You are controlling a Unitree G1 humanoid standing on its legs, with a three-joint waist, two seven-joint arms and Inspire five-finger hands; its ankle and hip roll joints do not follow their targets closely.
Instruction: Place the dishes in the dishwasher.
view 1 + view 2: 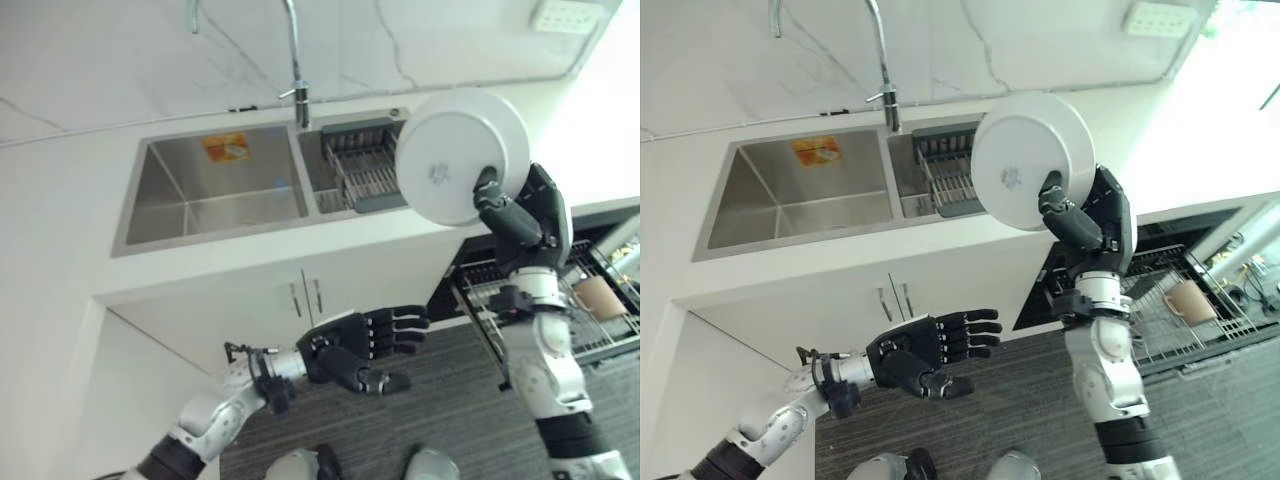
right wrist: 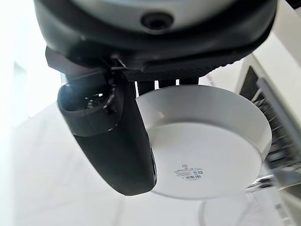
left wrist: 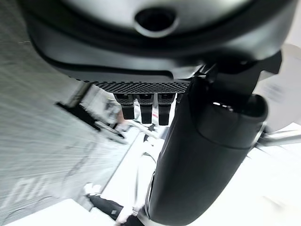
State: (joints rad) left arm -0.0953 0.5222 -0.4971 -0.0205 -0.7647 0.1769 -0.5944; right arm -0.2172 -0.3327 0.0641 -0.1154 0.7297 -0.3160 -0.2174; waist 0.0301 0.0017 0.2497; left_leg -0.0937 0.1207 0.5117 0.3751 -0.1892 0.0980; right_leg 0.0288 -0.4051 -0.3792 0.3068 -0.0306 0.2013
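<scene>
Now | right hand (image 1: 520, 215) grips white plate (image 1: 455, 150) | underside label unreadable

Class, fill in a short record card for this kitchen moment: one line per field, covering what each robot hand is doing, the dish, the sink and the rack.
Right robot hand: raised, pinching the white plate at its lower rim
Plate: held on edge, underside facing the camera
Left robot hand: open, low, in front of the cabinet doors, holding nothing
Sink: steel basin, with a drainer basket on its right
Dishwasher rack: pulled out, holding a brown cup
</scene>
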